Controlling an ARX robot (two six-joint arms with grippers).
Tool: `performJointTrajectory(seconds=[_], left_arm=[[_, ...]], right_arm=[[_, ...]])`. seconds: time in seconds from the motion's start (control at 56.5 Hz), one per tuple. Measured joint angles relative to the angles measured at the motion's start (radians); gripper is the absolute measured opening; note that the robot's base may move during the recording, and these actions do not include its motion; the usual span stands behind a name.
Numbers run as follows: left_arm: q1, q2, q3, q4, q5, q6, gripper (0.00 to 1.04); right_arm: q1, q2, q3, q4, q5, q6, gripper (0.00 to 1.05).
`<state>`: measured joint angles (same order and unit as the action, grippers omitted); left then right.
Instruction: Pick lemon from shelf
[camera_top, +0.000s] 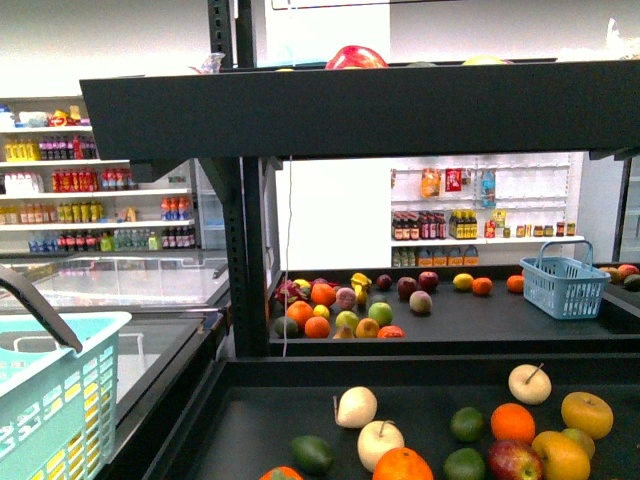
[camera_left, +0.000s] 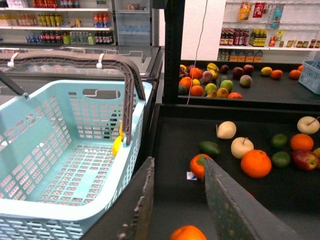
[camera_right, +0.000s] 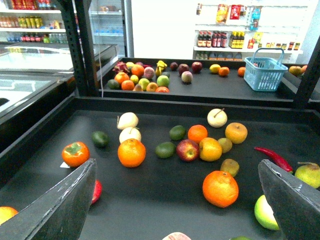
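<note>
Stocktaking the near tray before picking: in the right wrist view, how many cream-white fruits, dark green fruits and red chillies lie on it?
Cream-white fruits: 3
Dark green fruits: 3
Red chillies: 1
Total: 7

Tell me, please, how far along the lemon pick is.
Barely begun. Nothing looks done: the left claw and right claw are both open and empty above the shelf. A yellow thing shows at the basket wall; whether it is a lemon I cannot tell. Left to do: close on a yellow fruit, if that is the lemon, and lift it.
</note>
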<state>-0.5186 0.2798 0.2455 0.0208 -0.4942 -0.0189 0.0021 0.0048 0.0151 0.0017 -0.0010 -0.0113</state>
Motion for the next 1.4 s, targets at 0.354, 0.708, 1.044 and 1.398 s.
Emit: performJointTrajectory(seconds=[0.354, 0.708, 1.044, 1.398], left_arm=[[0.27, -0.147, -0.112, -0.021, 0.261, 0.008, 0.03], [0.511, -0.216, -0.172, -0.028, 0.491, 0.01, 0.03], [0.514, -0.274, -0.232, -0.025, 0.493, 0.011, 0.03], [0.514, -0.274, -0.232, -0.025, 0.493, 0.011, 0.18]], right_arm=[[0.0, 0.0, 0.0, 0.0, 0.0, 0.0, 0.97], [0.0, 0.0, 0.0, 0.0, 0.0, 0.0, 0.97], [0.0, 0.0, 0.0, 0.0, 0.0, 0.0, 0.97], [0.0, 0.0, 0.0, 0.0, 0.0, 0.0, 0.97]])
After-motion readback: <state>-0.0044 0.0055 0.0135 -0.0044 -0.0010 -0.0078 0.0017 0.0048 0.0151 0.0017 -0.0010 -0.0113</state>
